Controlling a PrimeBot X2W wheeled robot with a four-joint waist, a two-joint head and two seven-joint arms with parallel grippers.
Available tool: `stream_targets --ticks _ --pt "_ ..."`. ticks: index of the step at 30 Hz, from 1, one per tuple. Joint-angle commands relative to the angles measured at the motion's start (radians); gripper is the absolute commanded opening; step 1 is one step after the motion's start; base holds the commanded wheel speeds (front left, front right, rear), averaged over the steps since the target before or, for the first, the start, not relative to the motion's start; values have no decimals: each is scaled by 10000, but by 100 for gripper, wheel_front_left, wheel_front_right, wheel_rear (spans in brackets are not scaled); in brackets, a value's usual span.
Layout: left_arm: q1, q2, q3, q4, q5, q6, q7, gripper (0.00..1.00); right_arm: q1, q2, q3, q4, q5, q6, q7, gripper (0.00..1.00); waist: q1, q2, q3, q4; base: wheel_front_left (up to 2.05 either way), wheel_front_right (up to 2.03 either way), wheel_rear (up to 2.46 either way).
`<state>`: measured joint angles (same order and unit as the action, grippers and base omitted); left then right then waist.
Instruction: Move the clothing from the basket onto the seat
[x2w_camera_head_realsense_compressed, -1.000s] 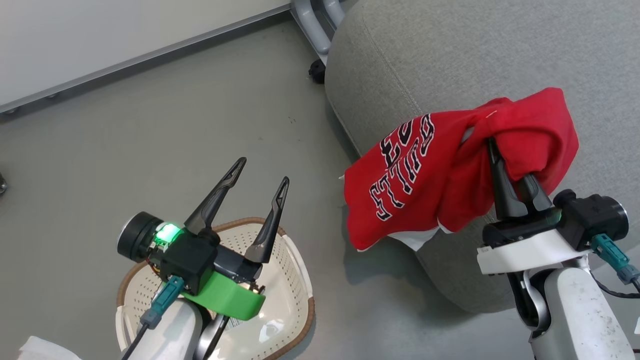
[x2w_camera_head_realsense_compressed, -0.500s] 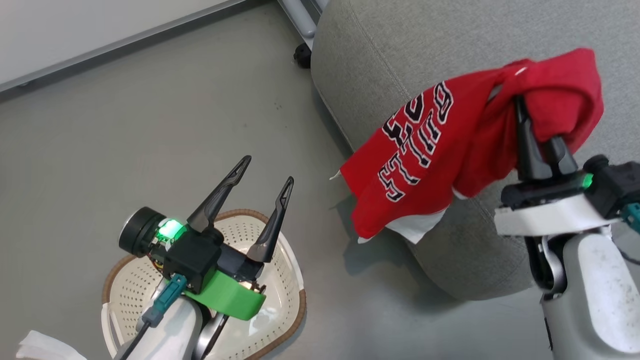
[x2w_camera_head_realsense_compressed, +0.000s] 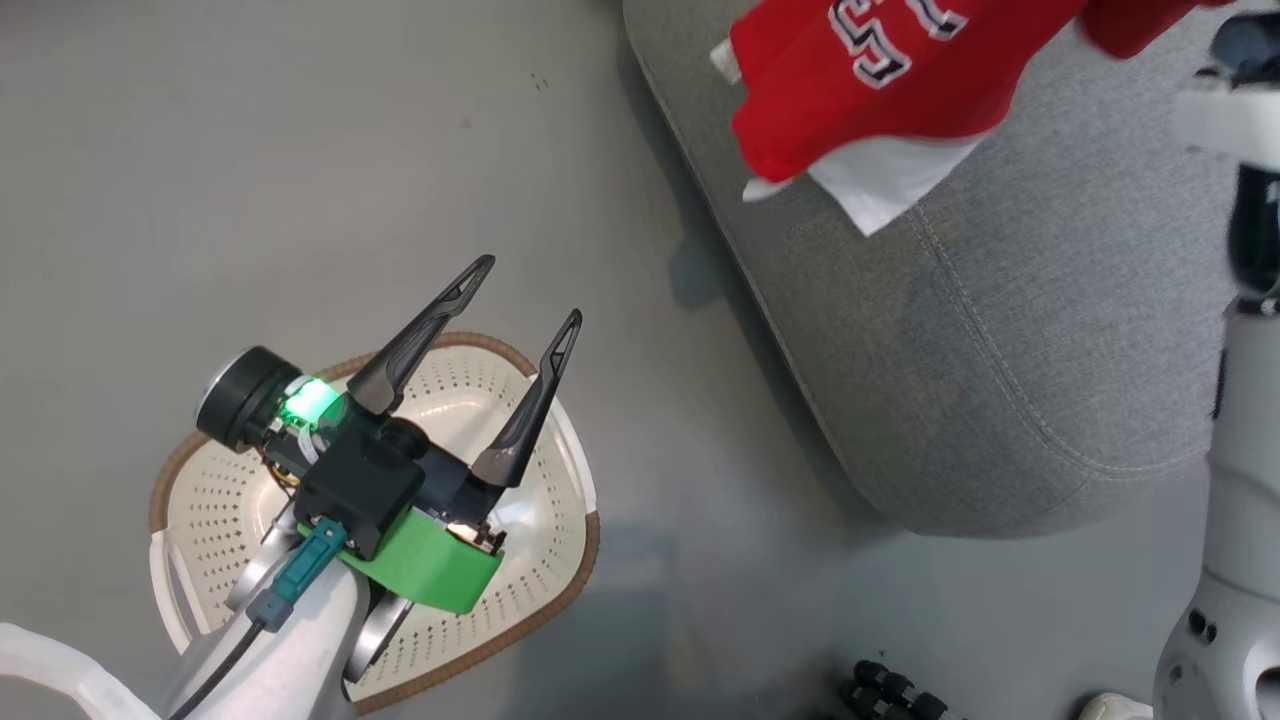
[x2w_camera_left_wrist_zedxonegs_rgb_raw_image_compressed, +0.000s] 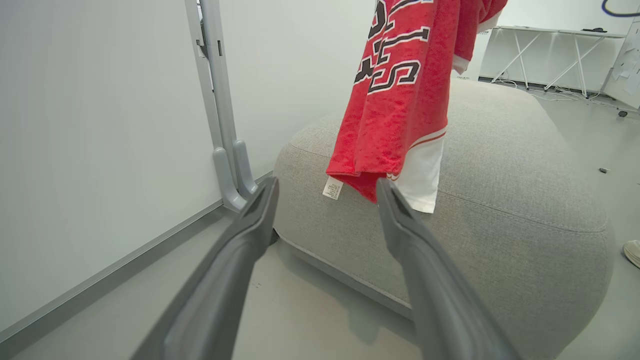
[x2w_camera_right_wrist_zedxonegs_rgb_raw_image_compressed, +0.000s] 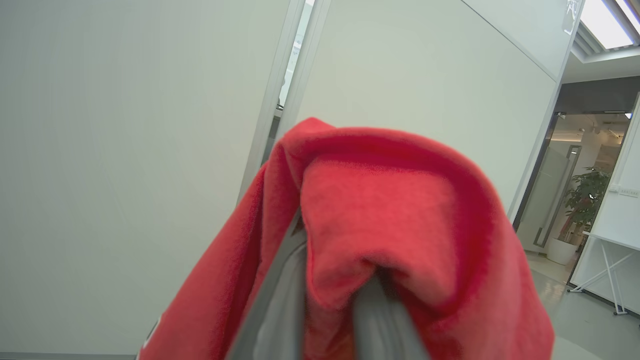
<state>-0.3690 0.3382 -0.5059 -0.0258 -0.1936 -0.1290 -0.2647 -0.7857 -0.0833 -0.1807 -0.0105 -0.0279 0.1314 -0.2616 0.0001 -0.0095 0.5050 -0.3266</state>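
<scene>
Nearest me, my left gripper (x2w_camera_head_realsense_compressed: 530, 290) hangs spread and empty over the basket (x2w_camera_head_realsense_compressed: 592, 545), which looks bare. My view has tilted down. The right gripper (x2w_camera_right_wrist_zedxonegs_rgb_raw_image_compressed: 332, 280), pinching the clothing (x2w_camera_head_realsense_compressed: 880, 90), has carried it higher, and its hem dangles clear above the seat (x2w_camera_head_realsense_compressed: 1000, 350) by the left edge. Beyond lies open cushion for lowering.

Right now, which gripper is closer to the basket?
Left. The left gripper hangs open directly above the basket; the right gripper is away over the seat, shut on the jersey.
</scene>
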Motion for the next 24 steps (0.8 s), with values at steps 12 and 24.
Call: stream_targets --ticks 12,24 --pt "-887 768 -318 -364 -201 -26 5 100 -3032 -1370 -1243 1928 -489 -14 -53 0 -1 95 2161 332 0 0 0" --pt "-1019 1027 -248 -531 -224 -25 6 100 -3086 -1596 -2555 2925 -1389 -14 82 0 -1 95 2653 450 0 0 0"
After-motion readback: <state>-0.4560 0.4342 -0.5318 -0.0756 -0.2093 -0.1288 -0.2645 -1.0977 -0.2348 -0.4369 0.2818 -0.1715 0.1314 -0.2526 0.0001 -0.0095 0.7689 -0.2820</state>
